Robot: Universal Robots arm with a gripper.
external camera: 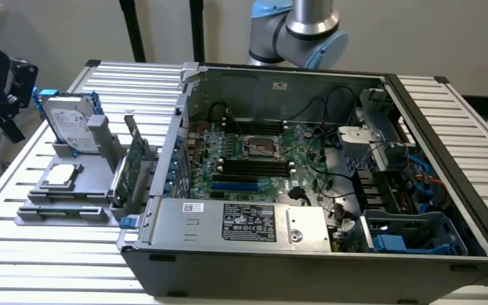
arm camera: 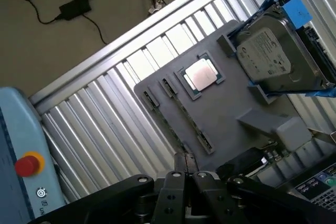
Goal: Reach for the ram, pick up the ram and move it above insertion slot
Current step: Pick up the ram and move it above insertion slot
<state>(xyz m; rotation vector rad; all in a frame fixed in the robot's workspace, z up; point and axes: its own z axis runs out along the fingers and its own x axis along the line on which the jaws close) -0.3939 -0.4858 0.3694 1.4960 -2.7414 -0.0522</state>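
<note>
Locating the ram [arm camera: 186,115] first: stands on edge in a long, clip-ended slot of the grey fixture tray [arm camera: 231,111], reads as a thin dark strip from above, touched by nothing. Runs parallel to a second such slot just beside it, along the tray side opposite the hard drive [arm camera: 268,59]. Hangs above the tray near one end of that slot, clear of the ram: black gripper [arm camera: 190,170], fingertips closed against each other with nothing between. Lies flat in a square recess of the tray, between the ram and the hard drive: silver-lidded processor [arm camera: 202,74]. Leans tilted in a blue bracket at the tray's rim: the hard drive. Stands upright at the tray side nearest the computer case [external camera: 312,254]: taller green expansion card [external camera: 135,151]. Sits just beside the tray, toward the exterior view's right, lid off: the case, with motherboard [external camera: 299,136] and black memory slots [external camera: 257,167] exposed, well apart from the ram. Carries tray and case alike: slatted metal table [external camera: 58,267]. Rises behind the case, far from the tray: grey-and-blue robot arm [external camera: 312,28]. Sits off the table edge, well apart from the tray: pale blue unit with a red button [arm camera: 27,164].
</note>
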